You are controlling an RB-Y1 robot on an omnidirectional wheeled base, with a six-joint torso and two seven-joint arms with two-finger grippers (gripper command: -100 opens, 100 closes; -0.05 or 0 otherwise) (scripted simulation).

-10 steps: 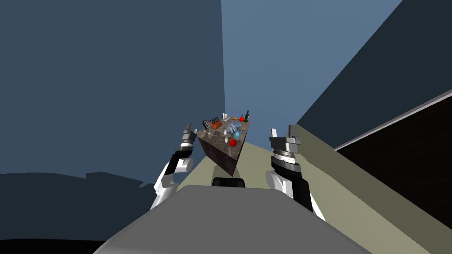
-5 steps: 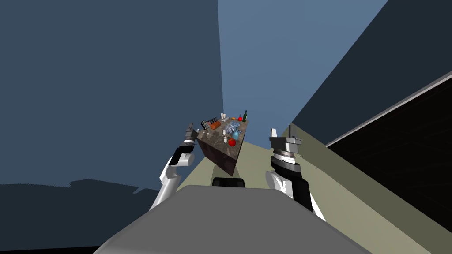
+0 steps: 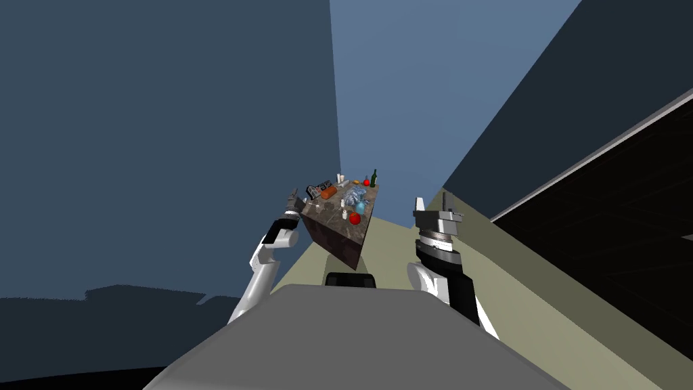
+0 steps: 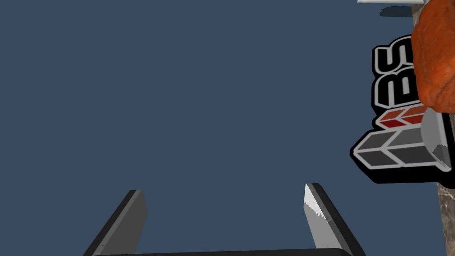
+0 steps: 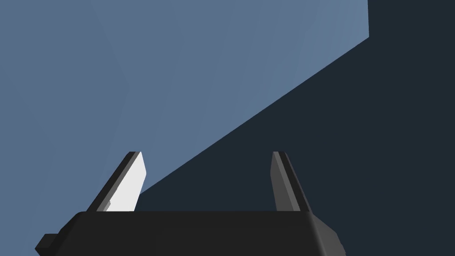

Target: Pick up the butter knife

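A small dark stone-topped table [image 3: 326, 215] stands ahead, crowded with items. A thin pale item [image 3: 313, 201] lies at its left edge; it is too small to tell whether it is the butter knife. My left gripper [image 3: 292, 199] is raised just beside that edge. In the left wrist view the left gripper [image 4: 224, 209] is open and holds nothing. Off to one side of it are a grey rounded end [image 4: 433, 140], a black logo box [image 4: 395, 129] and an orange loaf [image 4: 433, 53]. My right gripper [image 3: 431, 203] hangs open to the right of the table, fingers [image 5: 133, 180] apart.
Among the things on the table are a red apple [image 3: 354, 218], a blue item [image 3: 361, 206], a small white bottle [image 3: 345, 215] and a green bottle [image 3: 373, 178]. Blue walls close in on the left and behind. Olive floor [image 3: 528, 298] runs to the right, with a black area [image 3: 629, 223] beyond.
My left arm has reached forward and up, bringing its gripper closer to the table's left edge. The head view has shifted slightly. The right arm has stayed still.
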